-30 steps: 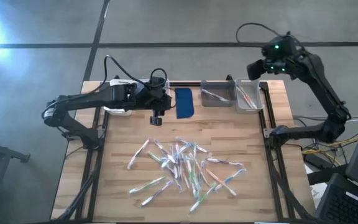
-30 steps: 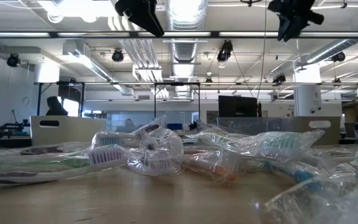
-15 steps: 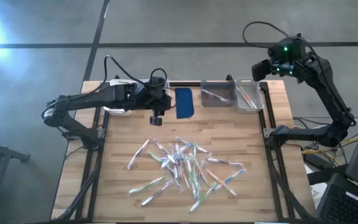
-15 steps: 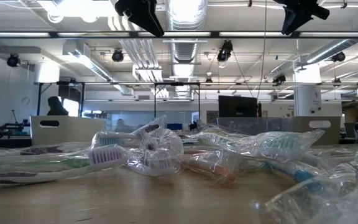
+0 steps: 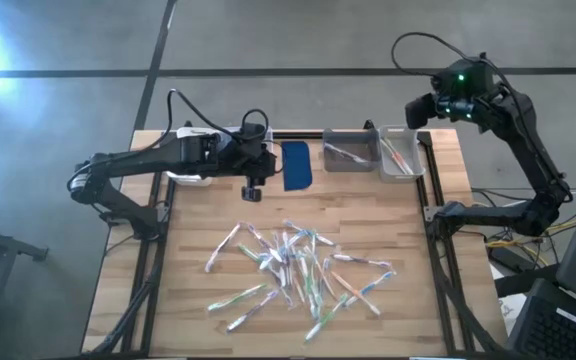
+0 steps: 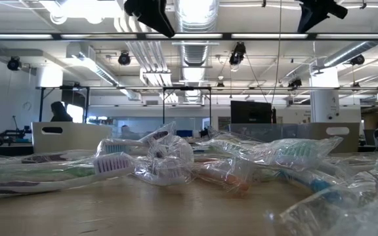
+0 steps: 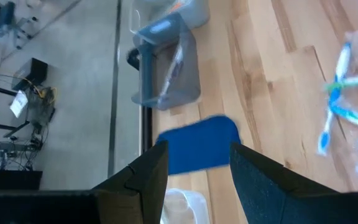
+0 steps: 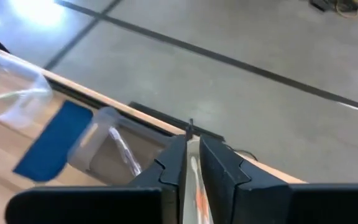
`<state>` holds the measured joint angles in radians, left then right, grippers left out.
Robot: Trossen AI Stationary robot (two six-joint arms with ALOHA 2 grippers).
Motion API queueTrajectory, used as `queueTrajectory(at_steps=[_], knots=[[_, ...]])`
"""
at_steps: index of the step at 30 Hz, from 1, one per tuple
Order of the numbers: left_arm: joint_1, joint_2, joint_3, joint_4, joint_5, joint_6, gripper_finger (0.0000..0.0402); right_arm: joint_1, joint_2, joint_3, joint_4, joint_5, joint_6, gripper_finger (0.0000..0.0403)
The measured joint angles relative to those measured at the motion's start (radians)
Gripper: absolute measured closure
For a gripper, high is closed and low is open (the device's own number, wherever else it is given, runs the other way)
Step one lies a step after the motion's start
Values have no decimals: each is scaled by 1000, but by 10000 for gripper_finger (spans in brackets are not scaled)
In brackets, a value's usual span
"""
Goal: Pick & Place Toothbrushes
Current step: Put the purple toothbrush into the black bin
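Several toothbrushes in clear wrappers lie in a loose pile (image 5: pixel 298 272) on the middle of the wooden table; they fill the foreground of the low view (image 6: pixel 176 164). One toothbrush lies in the grey bin (image 5: pixel 348 152) and an orange one in the clear bin (image 5: pixel 400 152) at the far edge. My left gripper (image 5: pixel 252 190) (image 7: pixel 197 168) hovers open beside the dark blue pad (image 5: pixel 296 165), holding nothing. My right gripper (image 5: pixel 418 112) (image 8: pixel 193 149) hangs high over the clear bin's far side, its fingers a narrow gap apart and empty.
The blue pad (image 7: pixel 197 143) lies flat between the grey bin (image 7: pixel 166 68) and a white object (image 5: pixel 190 180) under the left arm. A metal frame runs along the table's far and side edges. Bare wood (image 5: pixel 188 300) surrounds the pile.
My right gripper has risen and stayed over the clear bin; in the low view it has climbed almost out of the top of the picture. The left arm and the toothbrushes have stayed put.
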<state>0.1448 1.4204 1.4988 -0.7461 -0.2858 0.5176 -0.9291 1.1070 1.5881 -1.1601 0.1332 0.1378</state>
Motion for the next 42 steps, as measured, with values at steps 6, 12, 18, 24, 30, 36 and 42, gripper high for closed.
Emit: queueTrajectory(at_steps=[6,12,18,24,30,36,42], knots=[[-13,0,0,-10,21,-152,227,99,-68,7,-9,-111,-100,355],[-17,-2,0,-33,40,-186,227,222,-126,6,-3,-58,-63,336],[-17,-18,10,-108,38,-179,227,224,-157,6,-3,-54,-55,315],[-17,-25,24,-122,38,-224,227,224,-133,6,52,-117,3,298],[-16,-42,25,-154,45,-213,227,234,-49,6,249,-574,-40,292],[-15,-88,28,-173,87,-213,227,267,7,7,362,-817,-27,311],[-11,-167,28,-161,87,-222,227,356,34,4,278,-593,-31,342]])
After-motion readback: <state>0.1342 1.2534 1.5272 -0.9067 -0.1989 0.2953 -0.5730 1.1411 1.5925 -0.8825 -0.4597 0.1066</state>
